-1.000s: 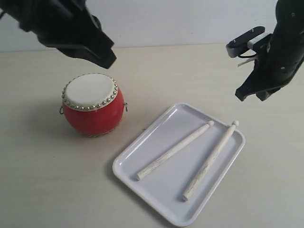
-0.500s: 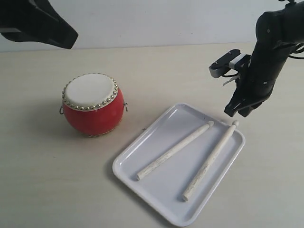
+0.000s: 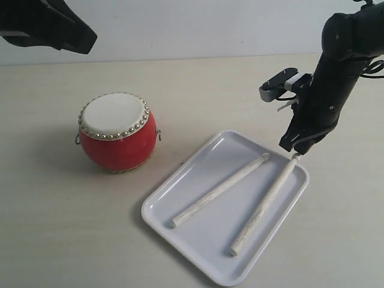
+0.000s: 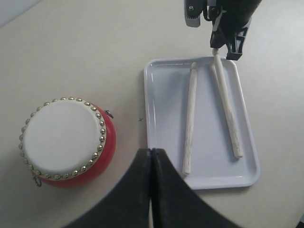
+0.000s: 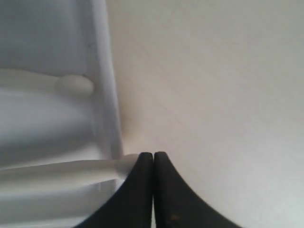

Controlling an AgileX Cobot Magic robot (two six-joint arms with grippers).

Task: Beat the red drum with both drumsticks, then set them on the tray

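Observation:
The red drum (image 3: 117,135) with its cream top stands upright on the table, left of the white tray (image 3: 180,201). Both drumsticks (image 3: 222,189) (image 3: 264,205) lie side by side in the tray, bead ends toward the far rim. My right gripper (image 3: 293,150) is shut with nothing between its fingers, and its tips sit right at the bead end of the right-hand drumstick (image 5: 90,167), by the tray's far corner. My left gripper (image 3: 90,42) is also shut and empty. It hangs high, up and left of the drum (image 4: 66,142).
A pale wall runs along the back of the light wooden table (image 3: 54,228). The right arm's camera block (image 3: 277,84) juts out over the table behind the tray. The tray rim (image 5: 105,95) lies close beside the right fingertips.
The right arm swung down and left until its shut tips reached the bead end of the right-hand drumstick. The left arm pulled up and left, away from the drum. Drum, tray and sticks stayed put.

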